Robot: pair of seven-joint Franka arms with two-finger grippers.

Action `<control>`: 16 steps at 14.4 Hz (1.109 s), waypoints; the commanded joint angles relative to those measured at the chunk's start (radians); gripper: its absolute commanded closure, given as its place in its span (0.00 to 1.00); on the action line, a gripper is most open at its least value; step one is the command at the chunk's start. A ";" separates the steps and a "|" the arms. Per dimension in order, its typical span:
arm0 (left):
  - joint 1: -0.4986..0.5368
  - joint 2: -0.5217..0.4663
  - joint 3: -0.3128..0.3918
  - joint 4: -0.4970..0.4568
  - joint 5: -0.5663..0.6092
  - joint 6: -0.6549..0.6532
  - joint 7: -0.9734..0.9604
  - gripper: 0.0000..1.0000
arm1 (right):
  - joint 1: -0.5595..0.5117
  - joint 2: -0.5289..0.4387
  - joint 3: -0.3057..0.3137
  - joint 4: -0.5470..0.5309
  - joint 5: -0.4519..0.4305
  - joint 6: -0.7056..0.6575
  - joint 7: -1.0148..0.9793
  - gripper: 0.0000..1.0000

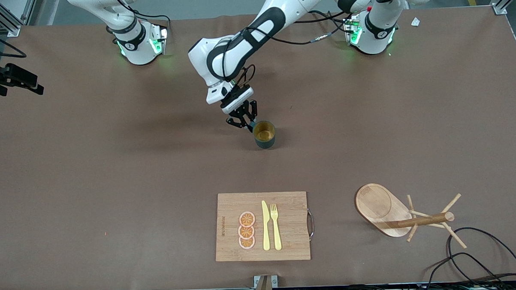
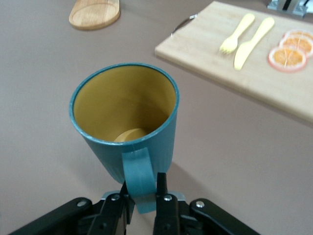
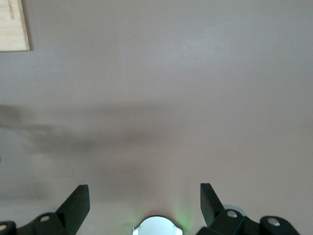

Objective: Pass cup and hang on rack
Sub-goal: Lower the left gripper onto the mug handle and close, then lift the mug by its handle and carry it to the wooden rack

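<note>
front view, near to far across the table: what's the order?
Cutting board and rack (side by side, no clear order between them) → cup, its handle pinched by the left gripper → arm bases.

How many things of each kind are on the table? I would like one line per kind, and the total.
Cup: 1
Rack: 1
Cutting board: 1
Knife: 1
Fork: 1
Orange slices: 3
Total: 8
</note>
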 commanded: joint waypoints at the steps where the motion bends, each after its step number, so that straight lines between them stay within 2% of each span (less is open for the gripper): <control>1: 0.085 -0.090 -0.011 -0.016 -0.081 -0.007 0.137 1.00 | -0.004 -0.022 0.002 -0.028 0.006 -0.003 0.010 0.00; 5: 0.217 -0.233 -0.011 -0.016 -0.239 0.016 0.300 1.00 | -0.002 -0.022 0.002 -0.028 0.004 0.029 0.004 0.00; 10: 0.408 -0.377 -0.009 -0.016 -0.498 0.049 0.460 1.00 | 0.006 -0.023 0.005 -0.030 -0.022 0.037 0.001 0.00; 16: 0.639 -0.428 -0.012 -0.016 -0.803 0.200 0.499 1.00 | 0.007 -0.026 0.007 -0.030 -0.025 0.033 0.001 0.00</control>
